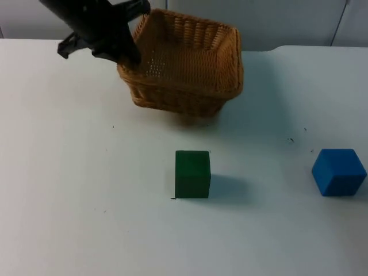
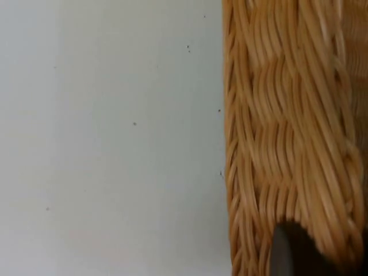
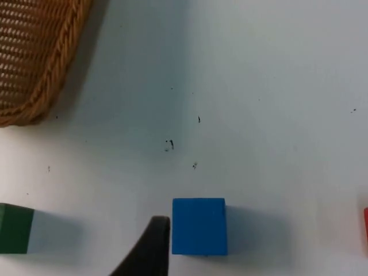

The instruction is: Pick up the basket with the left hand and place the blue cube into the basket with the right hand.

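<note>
1. Top view: the left gripper was clamped on the tilted basket at its left rim; light, stiff wicker. The blue cube sat apart, right of a green cube.
2. Left wrist view: a fingertip pressed the basket wall.
3. Right wrist view: the right gripper's state I could not tell; one finger stood clear of the blue cube, rigid, best taken by opposite flat faces.

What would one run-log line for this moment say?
left gripper: shut on basket rim, basket tilted | right gripper: clear of blue cube, not holding | green cube: on table, untouched

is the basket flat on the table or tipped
Tipped: the basket tilts, its gripped side raised by the left gripper, shadow beneath it on the table.
</note>
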Action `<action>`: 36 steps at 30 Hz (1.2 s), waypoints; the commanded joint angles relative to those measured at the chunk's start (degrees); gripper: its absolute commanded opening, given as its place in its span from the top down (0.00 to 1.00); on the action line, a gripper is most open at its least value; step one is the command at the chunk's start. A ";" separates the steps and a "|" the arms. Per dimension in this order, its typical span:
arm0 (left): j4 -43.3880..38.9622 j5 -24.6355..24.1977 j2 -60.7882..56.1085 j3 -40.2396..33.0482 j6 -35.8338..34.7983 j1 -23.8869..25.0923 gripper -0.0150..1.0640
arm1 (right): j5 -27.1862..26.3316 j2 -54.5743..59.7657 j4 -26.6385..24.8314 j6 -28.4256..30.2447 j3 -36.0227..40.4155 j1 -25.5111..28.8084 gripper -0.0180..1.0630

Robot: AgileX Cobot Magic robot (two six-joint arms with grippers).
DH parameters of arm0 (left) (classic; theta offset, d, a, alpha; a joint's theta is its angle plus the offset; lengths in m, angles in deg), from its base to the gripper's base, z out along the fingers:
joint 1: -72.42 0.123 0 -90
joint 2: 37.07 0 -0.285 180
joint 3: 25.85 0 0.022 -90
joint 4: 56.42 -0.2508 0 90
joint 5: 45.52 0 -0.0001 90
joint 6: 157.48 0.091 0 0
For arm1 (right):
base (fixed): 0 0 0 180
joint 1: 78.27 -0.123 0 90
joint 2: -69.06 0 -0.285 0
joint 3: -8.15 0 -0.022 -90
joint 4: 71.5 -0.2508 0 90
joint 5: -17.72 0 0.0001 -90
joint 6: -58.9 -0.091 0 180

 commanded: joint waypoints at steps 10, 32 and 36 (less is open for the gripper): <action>1.67 5.23 -17.55 -20.38 1.97 4.34 0.99 | -0.07 0.04 -0.19 -0.18 -0.47 0.36 0.03; 21.32 11.73 -41.59 -65.11 30.58 16.40 0.99 | -2.37 0.72 -0.87 -3.29 -0.47 -11.26 0.03; 22.94 11.82 -41.96 -66.14 31.95 16.40 0.99 | -2.37 3.81 0.33 -5.91 -0.47 -11.55 0.03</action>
